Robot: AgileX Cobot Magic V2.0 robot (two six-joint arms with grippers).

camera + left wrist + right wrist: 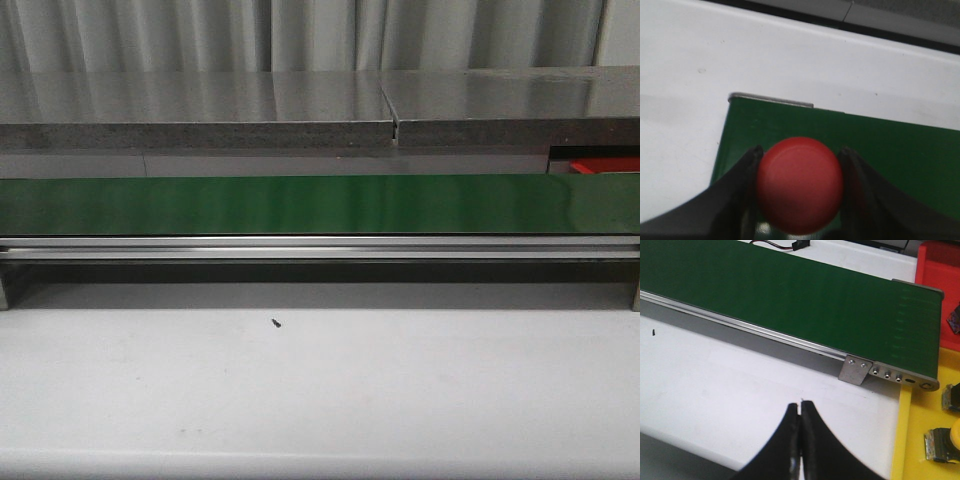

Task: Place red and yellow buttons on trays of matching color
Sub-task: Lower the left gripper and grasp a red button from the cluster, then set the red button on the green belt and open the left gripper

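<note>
The left gripper [800, 165] has its two dark fingers [735, 190] pressed against either side of a red button [800, 185], holding it just above the end of the green conveyor belt [890, 150], near the belt's metal-edged corner. The right gripper [800, 410] hangs over the white table [715, 385] with its fingertips closed together on nothing, close to the belt's other end. There a yellow tray [920, 430] sits with yellow buttons [945, 442] in it, and a red tray [937, 265] lies just beyond the belt.

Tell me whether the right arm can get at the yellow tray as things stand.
Probably yes: the yellow tray lies just beside the right gripper, past the conveyor end, with only bare table between. The gripper is shut and empty.
</note>
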